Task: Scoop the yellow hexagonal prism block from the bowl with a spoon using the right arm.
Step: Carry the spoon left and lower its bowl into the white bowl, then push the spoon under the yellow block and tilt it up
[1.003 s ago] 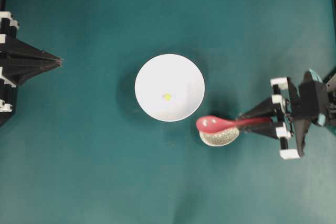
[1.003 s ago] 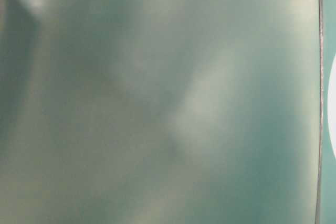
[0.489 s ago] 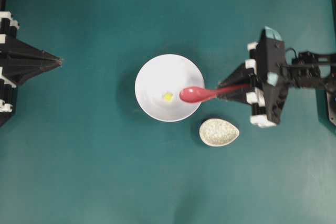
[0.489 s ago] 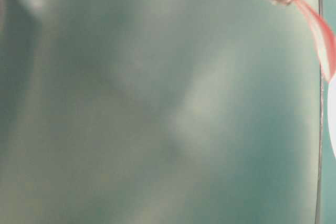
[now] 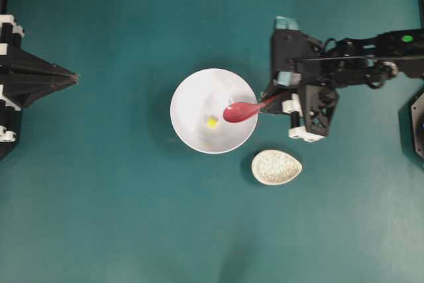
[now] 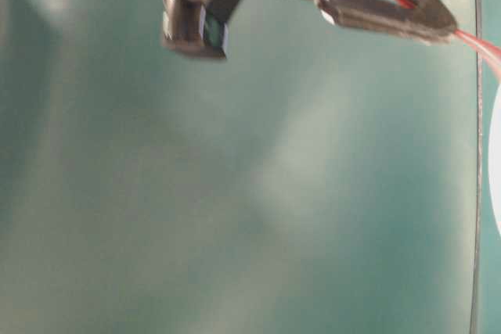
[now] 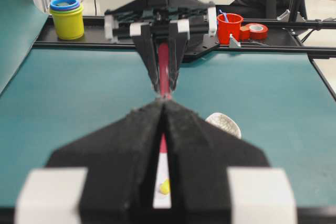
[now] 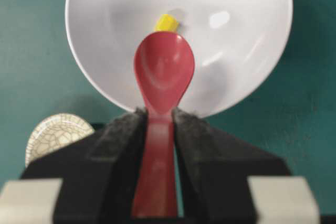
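Note:
The white bowl (image 5: 192, 94) sits mid-table with the tiny yellow hexagonal prism block (image 5: 211, 122) on its floor. My right gripper (image 5: 268, 102) is shut on the handle of the pinkish-red spoon (image 5: 240, 111), whose scoop hangs over the bowl's right half, just right of the block. From the right wrist, the spoon (image 8: 164, 72) points at the block (image 8: 166, 22), scoop empty, inside the bowl (image 8: 247, 35). At the far left edge my left gripper (image 5: 74, 78) rests shut and holds nothing; through its fingers (image 7: 134, 140) the block (image 7: 164, 186) shows.
The speckled teardrop spoon rest (image 5: 276, 167) lies empty below and right of the bowl, also seen as a spoon rest (image 8: 55, 134) from the right wrist. Beyond the table's far rail stand stacked yellow and blue cups (image 7: 67, 17) and a red cup (image 7: 229, 27).
The right arm lifted the spoon off the rest and carried it left and up; its scoop now hangs inside the bowl close to the block. The left arm stayed still.

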### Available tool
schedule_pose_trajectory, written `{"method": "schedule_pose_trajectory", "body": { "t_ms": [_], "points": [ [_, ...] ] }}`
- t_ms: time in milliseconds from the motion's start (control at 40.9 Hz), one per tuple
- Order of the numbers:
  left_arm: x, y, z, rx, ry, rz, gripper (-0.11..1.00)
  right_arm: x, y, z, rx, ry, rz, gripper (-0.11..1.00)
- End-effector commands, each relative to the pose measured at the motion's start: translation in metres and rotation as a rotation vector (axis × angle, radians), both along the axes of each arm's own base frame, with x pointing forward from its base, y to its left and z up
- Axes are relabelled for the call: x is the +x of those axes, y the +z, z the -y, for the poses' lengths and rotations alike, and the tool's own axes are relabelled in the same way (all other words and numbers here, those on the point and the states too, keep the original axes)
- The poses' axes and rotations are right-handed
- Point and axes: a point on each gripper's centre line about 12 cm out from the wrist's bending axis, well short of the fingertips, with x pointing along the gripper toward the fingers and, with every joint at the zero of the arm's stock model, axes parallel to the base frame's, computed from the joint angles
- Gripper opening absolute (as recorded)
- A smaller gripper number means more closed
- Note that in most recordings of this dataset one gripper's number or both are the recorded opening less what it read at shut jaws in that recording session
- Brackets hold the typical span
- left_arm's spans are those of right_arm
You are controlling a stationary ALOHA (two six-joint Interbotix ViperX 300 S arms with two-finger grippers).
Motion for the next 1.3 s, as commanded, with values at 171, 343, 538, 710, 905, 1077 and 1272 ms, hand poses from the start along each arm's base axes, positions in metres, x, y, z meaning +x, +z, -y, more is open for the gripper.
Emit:
{"method": "schedule_pose_trajectory", "body": {
  "t_ms": [171, 343, 538, 710, 905, 1077, 1272],
  "points": [
    [0.003, 0.008, 0.0, 0.002, 0.001, 0.018, 0.0, 0.021, 0.009, 0.004, -0.019, 0.028, -0.015, 0.24],
    [0.002, 0.008, 0.0, 0.001, 0.001, 0.02, 0.0, 0.026, 0.004, 0.004, -0.015, 0.036, -0.041, 0.24],
    [0.002, 0.009, 0.0, 0.001, 0.001, 0.025, 0.0, 0.03, -0.004, 0.004, -0.009, 0.04, -0.071, 0.24],
    [0.002, 0.01, 0.0, -0.001, 0.001, 0.026, 0.0, 0.033, -0.01, 0.005, -0.007, 0.04, -0.086, 0.24],
    [0.002, 0.01, 0.0, -0.002, 0.001, 0.026, 0.0, 0.037, -0.017, 0.006, -0.004, 0.04, -0.102, 0.24],
    [0.001, 0.01, 0.0, -0.001, 0.001, 0.028, 0.0, 0.042, -0.019, 0.007, -0.006, 0.04, -0.103, 0.24],
    [0.001, 0.01, 0.0, -0.001, 0.001, 0.028, 0.0, 0.051, -0.02, 0.009, -0.015, 0.035, -0.082, 0.24]
  ]
}}
